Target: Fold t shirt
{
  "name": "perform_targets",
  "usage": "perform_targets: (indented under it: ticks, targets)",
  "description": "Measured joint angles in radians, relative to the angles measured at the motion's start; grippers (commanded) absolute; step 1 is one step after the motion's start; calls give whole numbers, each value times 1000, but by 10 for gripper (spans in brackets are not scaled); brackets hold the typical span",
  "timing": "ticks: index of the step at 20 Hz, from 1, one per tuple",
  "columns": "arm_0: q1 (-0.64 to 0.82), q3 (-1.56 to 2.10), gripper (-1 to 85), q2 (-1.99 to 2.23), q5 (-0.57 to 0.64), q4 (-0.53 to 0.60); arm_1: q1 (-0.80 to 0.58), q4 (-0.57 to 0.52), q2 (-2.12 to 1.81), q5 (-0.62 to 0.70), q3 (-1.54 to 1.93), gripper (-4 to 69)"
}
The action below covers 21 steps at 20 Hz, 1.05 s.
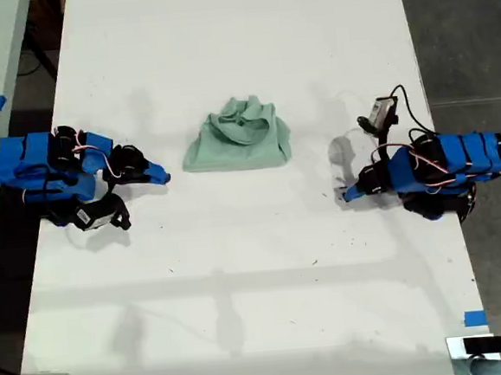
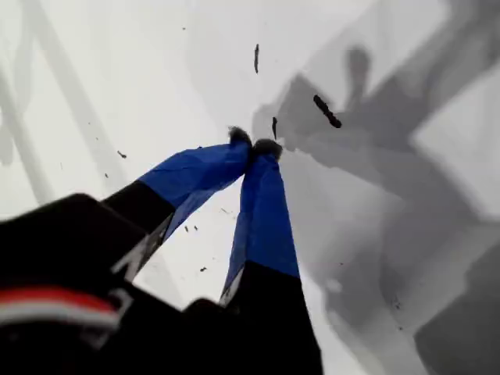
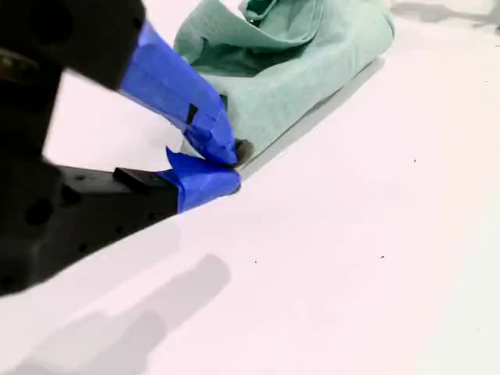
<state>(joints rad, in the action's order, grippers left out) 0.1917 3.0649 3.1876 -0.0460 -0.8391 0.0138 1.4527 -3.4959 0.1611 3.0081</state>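
Exterior view – t shirt (image 1: pixel 237 136) bunched, collar buried

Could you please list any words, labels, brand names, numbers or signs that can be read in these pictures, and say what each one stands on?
None: no view holds readable text.
The small, pale mint-green, wrinkled fabric t shirt shows no print or tag.
The white table bears only dark specks and plain blue tape pieces.
My first gripper and my second gripper carry unmarked blue tape.
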Motion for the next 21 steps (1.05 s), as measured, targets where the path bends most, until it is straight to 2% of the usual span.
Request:
perform_targets:
  ticks: [3,6,9,13,16,17,19,21]
  targets:
    - [37,110,8,318,78,-46,-48,-8,-3,127,11,39]
    - [72,129,36,376,140,-87,-110,-12,-3,241,11,49]
    - [107,132,26,387,153,-207,-175,-28,-3,425,12,48]
    - [74,132,38,388,173,-227,-173,-31,-3,457,12,47]
    - [18,132,38,388,173,-227,-170,-31,-3,400,12,47]
    - [0,132,38,388,173,-227,-175,-31,-3,440,12,46]
    - [-20,132,39,388,173,-227,-173,-34,-3,606,17,41]
    - [-37,132,39,388,173,-227,-149,-37,-3,653,17,40]
